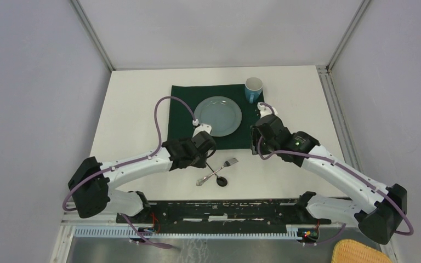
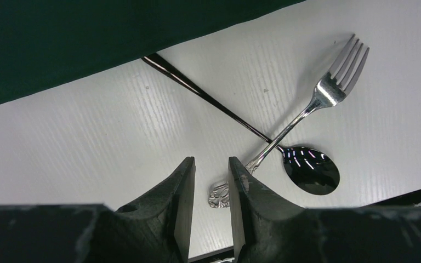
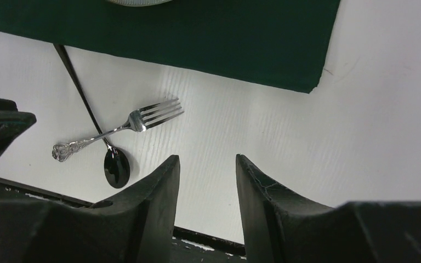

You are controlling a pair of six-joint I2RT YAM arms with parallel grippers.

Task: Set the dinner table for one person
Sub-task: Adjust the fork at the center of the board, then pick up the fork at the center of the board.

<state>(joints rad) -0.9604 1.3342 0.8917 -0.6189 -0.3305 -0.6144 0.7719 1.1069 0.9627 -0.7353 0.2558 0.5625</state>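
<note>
Currently, the setting judges as roughly half done.

- Counter (image 1: 131,109): one. White and flat, it fills the middle of the overhead view, running from the arm bases to the far wall. It carries everything listed below except the basket.
- Green cloth (image 1: 182,99): one, spread flat on the counter's far half. Done.
- Plate (image 1: 218,116): one, grey-blue, resting on the cloth near its middle. Done.
- Cup (image 1: 253,89): one, blue, upright at the cloth's far right corner, just beside the plate. Done.
- Fork (image 2: 322,92): one, silver, on bare counter near the cloth's near edge. It lies crossed over the spoon's handle. Not yet placed.
- Spoon (image 2: 311,169): one, dark, its handle reaching to the cloth's near edge. Not yet placed.
- Knife: none in view.
- Left pincer (image 2: 211,167): one. Its jaws stand narrowly apart, clamped on nothing. The fork's ornate handle end shows through the gap, apparently lying on the counter below.
- Right pincer (image 3: 206,160): one. Its jaws stand apart and empty over bare counter, to the right of the cutlery.
- Basket (image 1: 356,253): one, wicker, off the counter at the near right.

Left to do, by judgement: uncross the fork and spoon and lay each beside the plate.
</note>
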